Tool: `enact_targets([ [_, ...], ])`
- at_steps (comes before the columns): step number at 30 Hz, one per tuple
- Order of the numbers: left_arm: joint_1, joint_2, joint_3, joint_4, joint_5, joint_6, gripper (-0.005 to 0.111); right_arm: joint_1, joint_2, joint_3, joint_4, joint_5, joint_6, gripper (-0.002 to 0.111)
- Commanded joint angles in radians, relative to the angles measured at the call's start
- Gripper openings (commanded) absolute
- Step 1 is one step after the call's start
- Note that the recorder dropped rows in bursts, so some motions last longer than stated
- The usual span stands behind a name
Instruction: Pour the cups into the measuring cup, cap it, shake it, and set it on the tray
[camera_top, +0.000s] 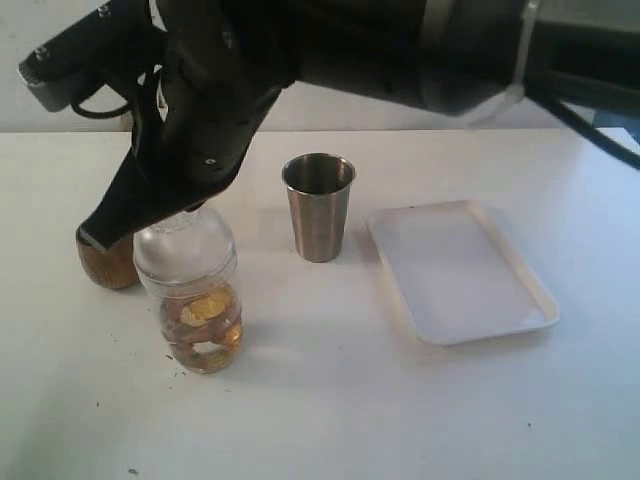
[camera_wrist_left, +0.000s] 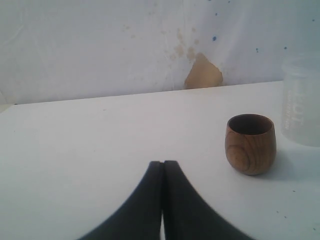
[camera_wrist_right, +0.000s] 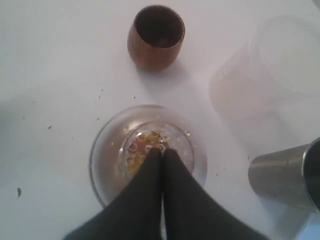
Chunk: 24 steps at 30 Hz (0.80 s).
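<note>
glossy black arm casings (camera_top: 215, 90), tapered matte-black fingers (camera_wrist_left: 140, 205), looped black cable (camera_top: 100, 110)

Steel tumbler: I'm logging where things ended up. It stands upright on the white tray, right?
Not quite. The steel tumbler does stand upright, but on the table beside the white tray, not on it. The exterior view shows this.
</note>
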Motion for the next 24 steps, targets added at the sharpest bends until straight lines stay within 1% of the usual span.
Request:
enact_targets([
  [1, 0.003, -0.005, 0.006, 0.008, -0.013, -0.001, 0.0, -0.007, -0.002, 0.018, 0.0, -0.001, 0.005, 0.0],
  [9, 0.003, -0.005, 0.006, 0.008, -0.013, -0.001, 0.0, -0.007, 0.016, 0.018, 0.021, -0.036, 0.005, 0.0],
  [24, 0.003, -0.005, 0.006, 0.008, -0.013, -0.001, 0.0, -0.007, 0.04, 0.018, 0.043, -0.024, 0.005, 0.0],
])
